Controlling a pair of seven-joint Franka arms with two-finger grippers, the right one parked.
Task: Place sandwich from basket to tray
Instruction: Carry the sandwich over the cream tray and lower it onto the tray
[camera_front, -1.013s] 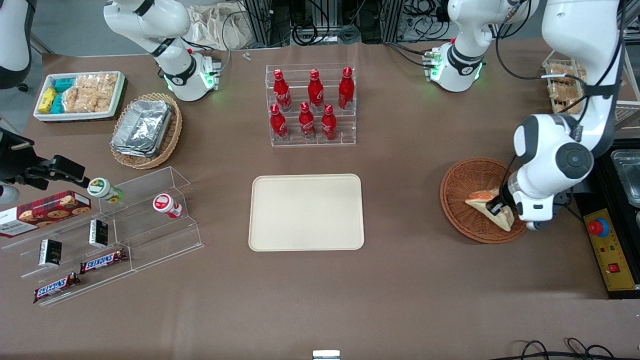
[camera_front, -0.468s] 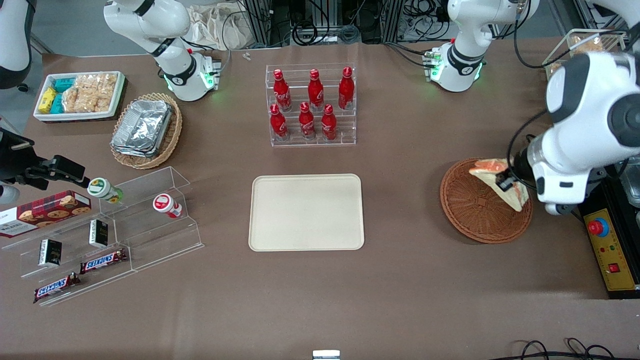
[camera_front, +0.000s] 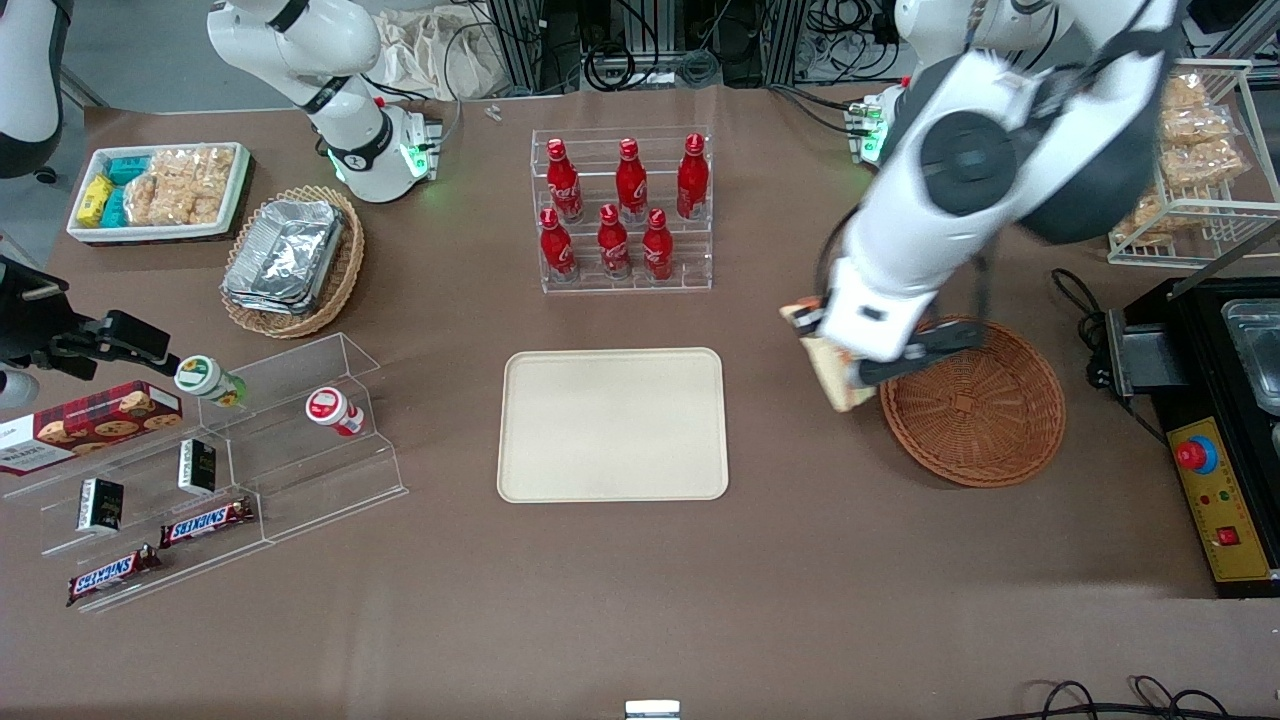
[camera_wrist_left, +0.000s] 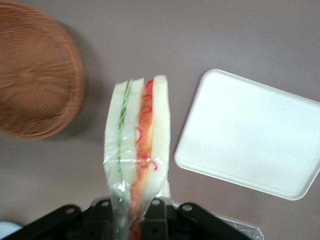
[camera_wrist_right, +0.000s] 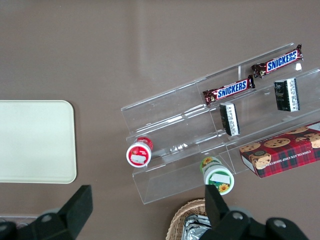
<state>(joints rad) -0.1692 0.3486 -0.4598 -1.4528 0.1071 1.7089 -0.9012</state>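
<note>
My left gripper (camera_front: 835, 365) is shut on the sandwich (camera_front: 828, 372), a wrapped white-bread wedge with red-orange and green filling, and holds it in the air between the basket (camera_front: 985, 420) and the tray (camera_front: 612, 424). In the left wrist view the sandwich (camera_wrist_left: 137, 145) hangs from the gripper (camera_wrist_left: 134, 215) above bare table, with the round reddish-brown wicker basket (camera_wrist_left: 35, 75) on one side and the cream tray (camera_wrist_left: 250, 135) on the other. The basket holds nothing. The tray is bare.
A clear rack of red bottles (camera_front: 622, 210) stands farther from the front camera than the tray. A tan basket of foil containers (camera_front: 290, 260), a white bin of snacks (camera_front: 160, 190) and a clear shelf of snacks (camera_front: 200, 470) lie toward the parked arm's end. A wire rack (camera_front: 1190, 160) stands toward the working arm's end.
The gripper has lifted the sandwich out of the basket and carried it sideways toward the tray. The basket now holds nothing.
</note>
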